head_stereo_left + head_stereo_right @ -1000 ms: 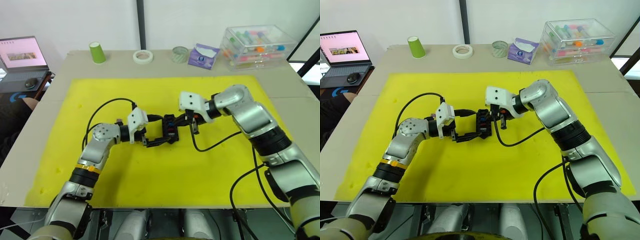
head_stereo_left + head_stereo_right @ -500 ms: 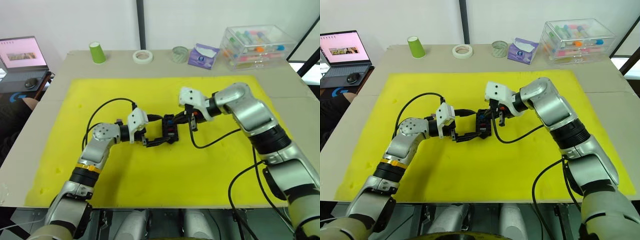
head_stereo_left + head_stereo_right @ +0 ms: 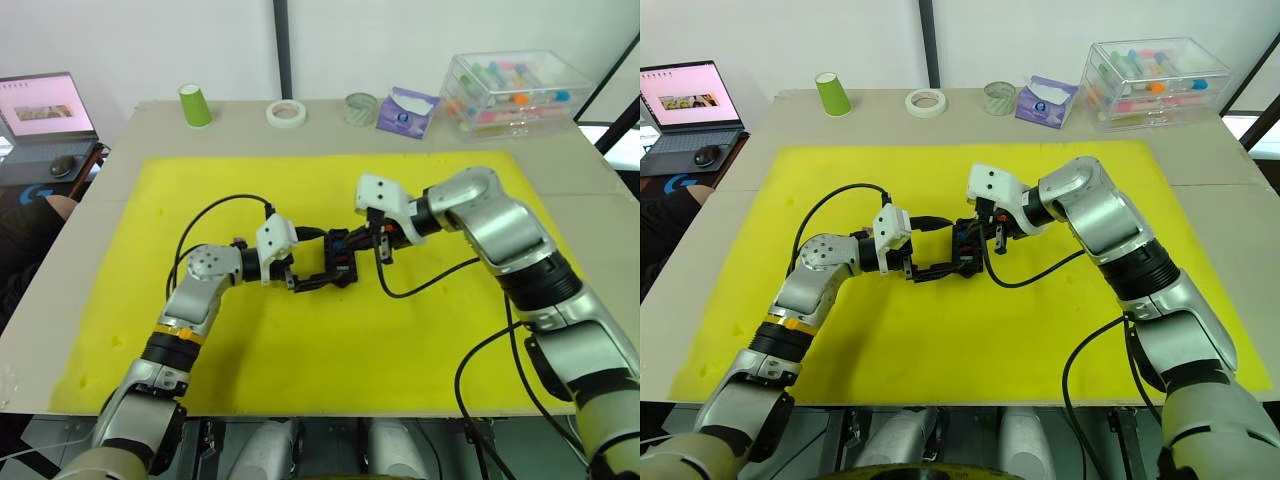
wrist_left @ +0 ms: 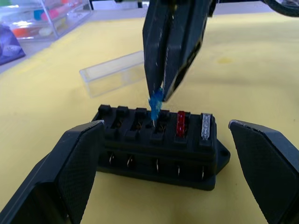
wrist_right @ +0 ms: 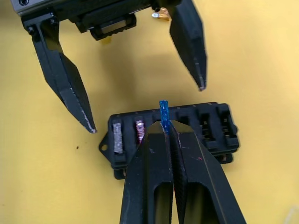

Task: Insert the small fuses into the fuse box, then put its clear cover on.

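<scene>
One blue fuse (image 4: 155, 101) pinched in right hand (image 5: 165, 128), over fuse box (image 4: 159, 144) slot; tiny, light, slippery: grip plastic head. Left hand (image 4: 163, 154) spread around box.

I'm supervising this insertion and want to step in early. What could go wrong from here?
The small blue blade fuse, pinched in the right gripper, looks tilted over its slot and may jam or bend. The left gripper stands open around the black ridged fuse box without clamping it, so pushing may shift the box.
</scene>
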